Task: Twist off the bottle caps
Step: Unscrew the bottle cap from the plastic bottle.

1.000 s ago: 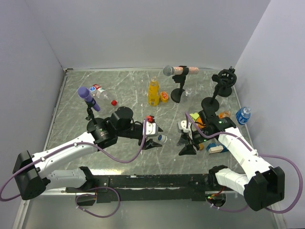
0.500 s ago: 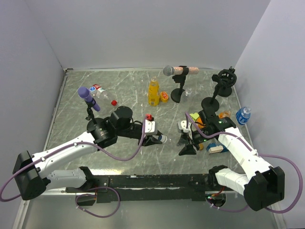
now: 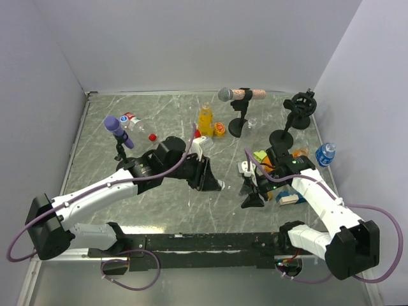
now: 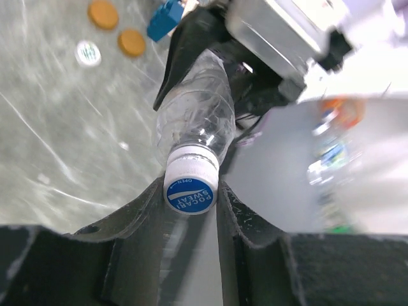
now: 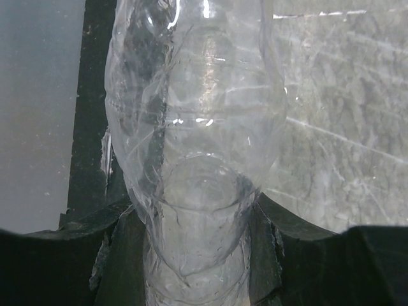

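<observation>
A clear bottle is held tilted, cap end up, above the table between my two grippers. Its white cap with a blue top sits squeezed between the left gripper's black fingers. My left gripper is shut on that cap. My right gripper is shut on the other end of the same bottle, its jaws pressed against both sides of the clear body. In the top view the right gripper faces the left one across a short gap.
A yellow-orange juice bottle stands at the back centre. A clear red-labelled bottle and a red cap lie back left, a blue-labelled bottle at right. Microphone stands rise nearby. Two brown discs lie on the table.
My left gripper turned in place and shut on the bottle's cap. The right arm and the bottle stayed where they were.
</observation>
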